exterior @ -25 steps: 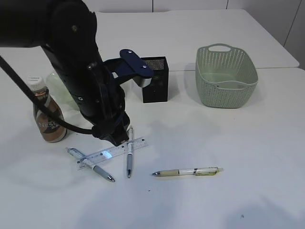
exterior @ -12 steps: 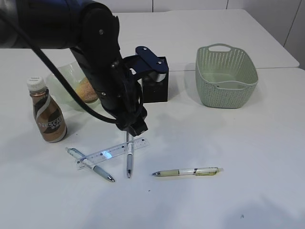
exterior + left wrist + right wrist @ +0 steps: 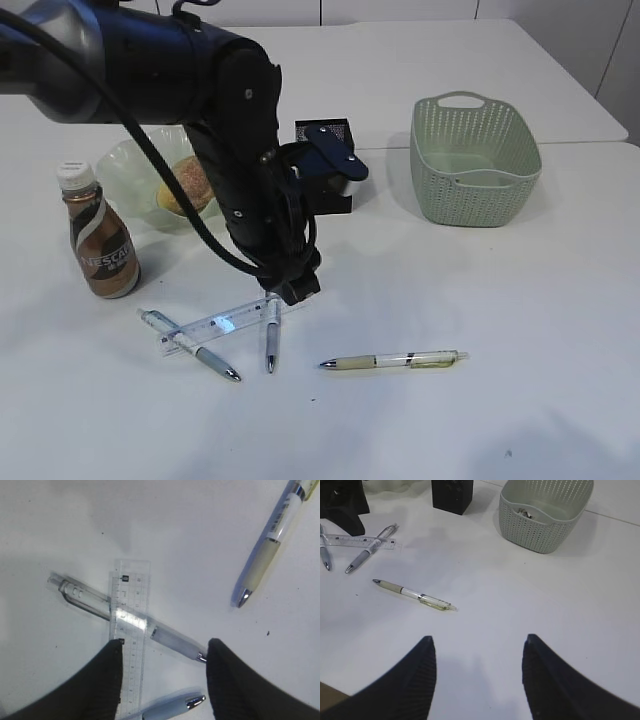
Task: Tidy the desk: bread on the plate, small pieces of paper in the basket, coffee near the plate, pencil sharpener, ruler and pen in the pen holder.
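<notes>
the left claw (image 3: 162, 680) is seen low over the surface (image 3: 520, 330), toward the front-left part. its two black fingers (image 3: 107, 680) are spread apart & nothing is held between them. the clear ruler (image 3: 131, 630) lies right under it, flat on the surface, with a grey pen (image 3: 125, 615) crossed under it. one finger is seen just over the ruler's end; touching or not can't be told. a 2nd grey pen (image 3: 190, 345) is crossed by the ruler's other end, nearer the left edge. a yellowish pen (image 3: 395, 360) lies alone toward the front, a bit apart from the rest.

the right claw (image 3: 477, 675) is held above a bare part of the surface, fingers wide apart, nothing gripped.

the bread (image 3: 185, 185) is sat in the green plate (image 3: 125, 170) near the back-left. the coffee (image 3: 100, 240) bottle is stood upright just in front of the plate, by the left edge. the black pen holder (image 3: 325, 135) is mostly hidden behind the left arm. the basket (image 3: 475, 160) is sat toward the back-right, w/ small pieces of paper (image 3: 524, 513) seen inside it.
</notes>
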Robot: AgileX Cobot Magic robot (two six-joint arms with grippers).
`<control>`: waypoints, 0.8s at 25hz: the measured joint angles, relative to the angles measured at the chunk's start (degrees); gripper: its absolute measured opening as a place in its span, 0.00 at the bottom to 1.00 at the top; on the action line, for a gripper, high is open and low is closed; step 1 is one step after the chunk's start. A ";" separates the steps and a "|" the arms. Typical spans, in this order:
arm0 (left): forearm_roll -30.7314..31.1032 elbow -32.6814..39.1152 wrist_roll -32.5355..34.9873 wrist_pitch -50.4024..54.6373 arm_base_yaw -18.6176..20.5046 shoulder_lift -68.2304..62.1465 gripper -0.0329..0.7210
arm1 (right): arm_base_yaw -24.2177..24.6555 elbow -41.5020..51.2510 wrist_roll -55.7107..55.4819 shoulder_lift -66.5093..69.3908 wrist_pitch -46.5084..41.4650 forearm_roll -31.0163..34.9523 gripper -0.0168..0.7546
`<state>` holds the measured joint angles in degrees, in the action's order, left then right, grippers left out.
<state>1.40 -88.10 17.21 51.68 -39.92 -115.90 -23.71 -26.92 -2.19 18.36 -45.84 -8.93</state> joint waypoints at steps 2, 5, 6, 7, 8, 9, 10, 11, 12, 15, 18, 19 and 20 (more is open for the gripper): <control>0.00 -0.08 0.27 -0.56 -0.31 -0.51 0.56 | 0.00 0.00 0.00 0.00 0.00 0.00 0.59; 0.00 -0.14 0.48 -1.02 -0.54 -1.67 0.56 | 0.00 0.00 0.00 0.00 0.00 0.00 0.59; 0.00 -0.14 0.55 -1.16 -0.54 -2.07 0.56 | 0.00 0.00 0.00 0.00 0.00 0.00 0.59; 0.00 -0.14 0.55 -1.19 -0.54 -2.34 0.56 | 0.00 0.00 0.00 0.00 0.00 0.00 0.59; 0.00 -0.14 0.55 -1.29 -0.54 -2.75 0.56 | 0.00 0.00 0.00 0.00 0.00 0.00 0.59; 0.00 -0.14 0.70 -1.41 -0.54 -2.98 0.56 | 0.00 0.00 0.00 0.00 0.00 0.00 0.59; 0.00 -0.14 1.08 -1.52 -0.54 -3.10 0.56 | 0.00 0.00 0.00 0.00 0.00 0.00 0.59; 0.00 -0.14 1.44 -1.65 -0.54 -3.10 0.56 | 0.00 0.00 0.00 0.00 0.00 0.00 0.59; 0.00 -0.14 1.86 -1.74 -0.54 -3.10 0.56 | 0.00 0.00 0.00 0.00 0.00 0.00 0.59; 0.00 -0.14 3.45 -2.25 -0.54 -3.10 0.56 | 0.00 0.00 0.00 0.00 0.00 0.00 0.59; 0.00 -0.14 4.04 -2.87 -0.54 -3.10 0.56 | 0.00 0.00 0.00 0.00 0.00 0.00 0.59; 0.00 -0.14 4.16 -2.94 -0.54 -3.10 0.56 | 0.00 0.00 0.00 0.00 0.00 0.00 0.59; 0.00 -0.14 4.26 -2.94 -0.54 -3.10 0.56 | 0.00 0.00 0.00 0.00 0.00 0.00 0.59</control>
<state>1.40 -88.24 21.47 48.74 -40.46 -119.01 -23.71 -26.92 -2.19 18.36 -45.84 -8.93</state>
